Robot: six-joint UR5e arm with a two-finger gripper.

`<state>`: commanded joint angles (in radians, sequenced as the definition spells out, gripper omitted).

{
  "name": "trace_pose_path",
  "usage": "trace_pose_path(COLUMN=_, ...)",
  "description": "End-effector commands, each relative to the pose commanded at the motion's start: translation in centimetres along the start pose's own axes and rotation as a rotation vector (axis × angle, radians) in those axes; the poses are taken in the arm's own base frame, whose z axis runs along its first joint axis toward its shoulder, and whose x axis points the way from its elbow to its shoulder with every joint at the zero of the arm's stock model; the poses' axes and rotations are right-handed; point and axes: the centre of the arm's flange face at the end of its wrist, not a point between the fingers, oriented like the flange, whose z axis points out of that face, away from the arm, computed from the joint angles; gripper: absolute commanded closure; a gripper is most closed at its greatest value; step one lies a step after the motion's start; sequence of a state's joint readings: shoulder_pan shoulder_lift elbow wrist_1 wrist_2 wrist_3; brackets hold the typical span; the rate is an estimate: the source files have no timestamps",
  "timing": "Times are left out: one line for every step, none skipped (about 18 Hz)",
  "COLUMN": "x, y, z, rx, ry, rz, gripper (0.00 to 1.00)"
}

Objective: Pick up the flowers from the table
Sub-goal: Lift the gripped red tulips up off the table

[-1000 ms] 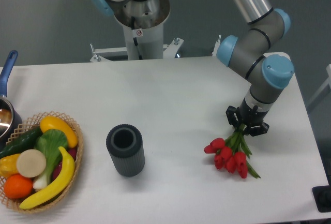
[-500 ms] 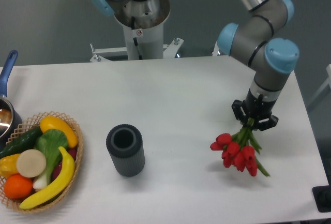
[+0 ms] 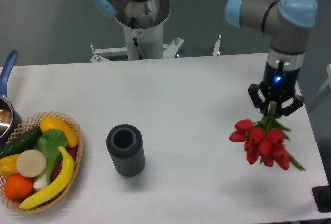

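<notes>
Lift step looks underway: end effector (image 3: 274,111) pinching the flowers (image 3: 262,142) by the stems, blooms hanging down w/ a faint shadow on the surface (image 3: 181,105), so apparently airborne; next just needs a steady raise, grip kept firm.

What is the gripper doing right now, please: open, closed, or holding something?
Gripper: jaws closed on the stems of the flowers, which hang from it over the table.
</notes>
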<state>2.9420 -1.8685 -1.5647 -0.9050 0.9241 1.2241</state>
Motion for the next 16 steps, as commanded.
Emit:
trace_pose_path(x=-0.5, y=0.3, z=-0.7, rx=0.052, ry=0.006, rz=-0.014, gripper=0.73)
trace_pose_path(x=-0.8, y=0.6, z=-1.3, rx=0.103, ry=0.015, rz=-0.027, gripper=0.73)
trace_pose_path(x=-1.1, y=0.7, z=-1.7, rx=0.146, ry=0.022, rz=-0.035, gripper=0.73)
trace_pose_path(x=-1.5, y=1.0, z=-2.3, rx=0.182, ry=0.023, rz=-0.045, gripper=0.73)
trace_pose_path(x=-1.7, y=1.1, z=-2.7, rx=0.216, ry=0.028, rz=-0.051, gripper=0.73)
trace_pose_path(x=-1.9, y=1.2, z=-3.1, rx=0.244, ry=0.030, rz=-0.055, gripper=0.73)
trace_pose_path(x=-2.0, y=1.2, z=-3.3, rx=0.270, ry=0.034, rz=-0.057, gripper=0.73)
trace_pose_path(x=-2.2, y=1.3, z=-3.6, rx=0.294, ry=0.037, rz=-0.058, gripper=0.73)
trace_pose_path(x=-2.3, y=1.3, z=-3.8, rx=0.319, ry=0.043, rz=-0.060, gripper=0.73)
trace_pose_path(x=-2.2, y=1.1, z=-3.8, rx=0.344, ry=0.051, rz=-0.057, gripper=0.74)
trace_pose_path(x=-2.2, y=1.0, z=-3.8, rx=0.364, ry=0.057, rz=-0.057, gripper=0.74)
trace_pose_path(x=-2.3, y=1.0, z=-3.7, rx=0.377, ry=0.062, rz=-0.057, gripper=0.73)
trace_pose_path(x=-2.3, y=1.1, z=-3.8, rx=0.380, ry=0.062, rz=-0.057, gripper=0.74)
trace_pose_path(x=-2.3, y=1.1, z=-3.7, rx=0.380, ry=0.063, rz=-0.059, gripper=0.74)
trace_pose_path(x=-2.2, y=1.2, z=-3.7, rx=0.381, ry=0.064, rz=-0.060, gripper=0.74)
trace_pose_path(x=-2.2, y=1.2, z=-3.7, rx=0.381, ry=0.064, rz=-0.060, gripper=0.73)
